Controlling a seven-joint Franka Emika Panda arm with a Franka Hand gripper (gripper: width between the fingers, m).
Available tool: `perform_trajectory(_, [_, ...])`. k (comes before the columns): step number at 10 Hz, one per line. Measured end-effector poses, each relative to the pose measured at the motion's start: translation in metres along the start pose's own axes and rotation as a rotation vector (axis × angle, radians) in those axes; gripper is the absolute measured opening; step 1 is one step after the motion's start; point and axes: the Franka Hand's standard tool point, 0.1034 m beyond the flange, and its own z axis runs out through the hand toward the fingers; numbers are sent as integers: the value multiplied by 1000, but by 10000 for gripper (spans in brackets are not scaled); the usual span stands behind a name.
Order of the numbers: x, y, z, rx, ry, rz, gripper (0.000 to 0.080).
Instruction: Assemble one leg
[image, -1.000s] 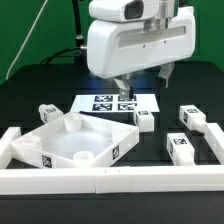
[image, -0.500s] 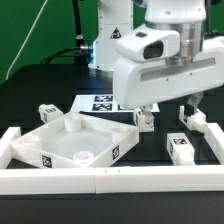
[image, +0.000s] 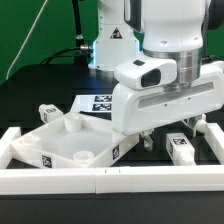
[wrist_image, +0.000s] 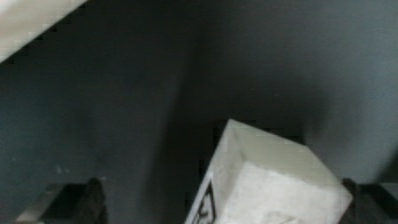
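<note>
The pincer stands wide and holds nothing. The white leg lies on the tabletop, toward the exterior view's right, between the fingers. Judged light, rigid and smooth. Grip across its flat side faces near mid-length. The wrist view is blurred; contact is probably not yet made.
</note>
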Motion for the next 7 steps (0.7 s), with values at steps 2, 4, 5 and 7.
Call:
perform_trajectory(2, [0, 0, 0, 0, 0, 0, 371])
perform_trajectory(4, [0, 0, 0, 0, 0, 0, 281])
perform_trajectory(5, [-1, -1, -2, 0, 0, 3, 281])
perform_trajectory(7, [-42, -11, -36, -7, -15, 9, 281])
